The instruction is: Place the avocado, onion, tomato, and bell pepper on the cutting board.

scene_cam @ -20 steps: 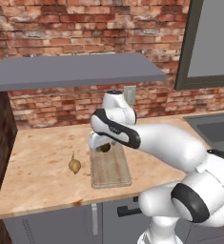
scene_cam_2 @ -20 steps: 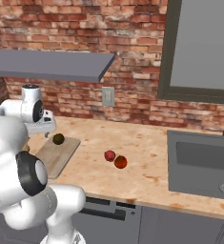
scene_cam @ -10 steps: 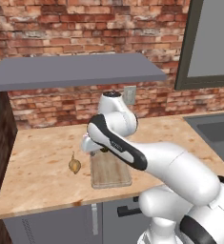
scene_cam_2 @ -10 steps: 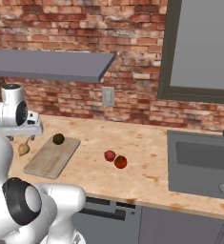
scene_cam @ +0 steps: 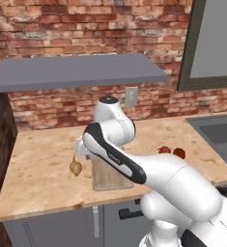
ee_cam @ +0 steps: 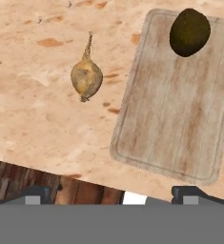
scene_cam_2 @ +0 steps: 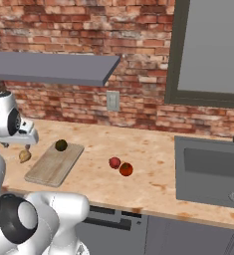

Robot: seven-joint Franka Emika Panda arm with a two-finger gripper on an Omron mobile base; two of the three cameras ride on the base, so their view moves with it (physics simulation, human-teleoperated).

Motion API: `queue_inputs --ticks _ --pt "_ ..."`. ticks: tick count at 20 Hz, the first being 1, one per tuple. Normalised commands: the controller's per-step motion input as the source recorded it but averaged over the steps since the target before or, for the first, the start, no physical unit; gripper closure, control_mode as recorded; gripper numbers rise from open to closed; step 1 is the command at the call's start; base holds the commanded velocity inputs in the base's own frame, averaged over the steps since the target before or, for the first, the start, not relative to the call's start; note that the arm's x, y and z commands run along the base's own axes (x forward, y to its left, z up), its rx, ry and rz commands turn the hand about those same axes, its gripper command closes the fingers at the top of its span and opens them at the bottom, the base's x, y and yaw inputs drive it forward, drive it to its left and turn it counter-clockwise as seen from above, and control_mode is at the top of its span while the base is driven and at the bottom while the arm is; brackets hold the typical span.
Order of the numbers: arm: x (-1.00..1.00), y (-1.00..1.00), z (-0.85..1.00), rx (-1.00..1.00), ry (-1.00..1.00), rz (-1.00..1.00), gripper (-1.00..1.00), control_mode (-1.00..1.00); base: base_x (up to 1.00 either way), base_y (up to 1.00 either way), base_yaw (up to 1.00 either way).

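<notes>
A simulated kitchen with a brick wall and a light wooden table point(scene_cam_2: 153, 184). The cutting board point(scene_cam_2: 54, 163) lies flat on the table, and the avocado point(scene_cam_2: 61, 145) sits on its far corner. The onion point(scene_cam_2: 24, 156) rests on the bare table just beside the board's left edge, not touching it. The bell pepper point(scene_cam_2: 114, 162) and tomato point(scene_cam_2: 126, 169) sit close together, well apart to the board's right. The pincer point(ee_cam: 116, 194) hangs above the table over the onion and board, released and grasping nothing, its tips spread wide.
</notes>
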Motion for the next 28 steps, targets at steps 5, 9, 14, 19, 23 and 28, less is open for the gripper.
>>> queue_inputs --ticks 5,9,14,19,23,28 --pt "0.42 0.23 0.0 0.0 0.04 0.0 -1.0 -1.0 0.0 0.0 0.0" --pt "0.33 0.31 0.0 0.0 0.05 -0.02 -1.0 -1.0 0.0 0.0 0.0" --pt "0.32 0.33 -0.16 0.0 0.04 -0.02 -1.0 -1.0 0.0 0.0 0.0" --pt "0.32 0.21 -0.26 0.0 0.03 -0.03 -1.0 -1.0 0.0 0.0 0.0" --pt "0.31 0.14 -0.34 0.0 0.04 -0.03 -1.0 -1.0 0.0 0.0 0.0" --pt "0.27 0.17 -0.32 0.0 0.03 -0.02 -1.0 -1.0 0.0 0.0 0.0"
